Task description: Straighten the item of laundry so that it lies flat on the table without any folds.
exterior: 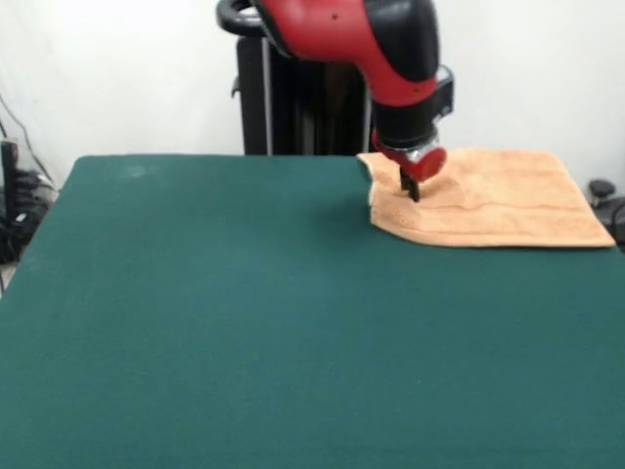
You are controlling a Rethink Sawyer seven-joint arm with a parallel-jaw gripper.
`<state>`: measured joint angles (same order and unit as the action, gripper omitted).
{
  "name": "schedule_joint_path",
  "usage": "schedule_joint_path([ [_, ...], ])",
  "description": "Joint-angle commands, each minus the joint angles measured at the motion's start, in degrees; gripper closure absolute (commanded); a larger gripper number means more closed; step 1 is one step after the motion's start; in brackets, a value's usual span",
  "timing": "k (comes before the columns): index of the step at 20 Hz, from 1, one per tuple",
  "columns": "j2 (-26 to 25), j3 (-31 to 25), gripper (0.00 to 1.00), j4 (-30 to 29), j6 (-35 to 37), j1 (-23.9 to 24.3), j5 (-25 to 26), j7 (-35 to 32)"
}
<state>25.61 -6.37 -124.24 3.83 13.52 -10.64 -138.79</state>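
A light orange-tan terry towel [488,198] lies at the far right of the dark green table [244,313], near the back edge. It looks mostly spread, with a woven band along its front edge and some ripples near its left side. My gripper [410,191] comes down from the red and black arm onto the towel's left part, tips at or touching the cloth. The tips look close together, but I cannot make out whether they hold cloth.
The robot's black pedestal [293,98] stands behind the table's far edge. Cables and dark equipment [15,205] sit off the table's left side. A dark object [605,195] sits beyond the right edge.
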Motion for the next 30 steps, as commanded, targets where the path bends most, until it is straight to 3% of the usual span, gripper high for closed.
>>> schedule_joint_path([
  [1,-4.50,6.65,1.00,10.40,-5.60,-12.93,-9.67,-13.13],
  [6,-4.38,12.83,1.00,10.68,-7.76,-20.28,-15.96,-15.73],
  [15,-8.06,20.98,1.00,16.80,-12.43,-19.46,-12.22,-7.30],
  [26,-8.92,26.83,1.00,21.19,-10.31,-21.01,-10.41,-5.40],
  [30,-8.09,29.60,1.00,23.15,-4.70,-22.39,-10.10,-4.20],
])
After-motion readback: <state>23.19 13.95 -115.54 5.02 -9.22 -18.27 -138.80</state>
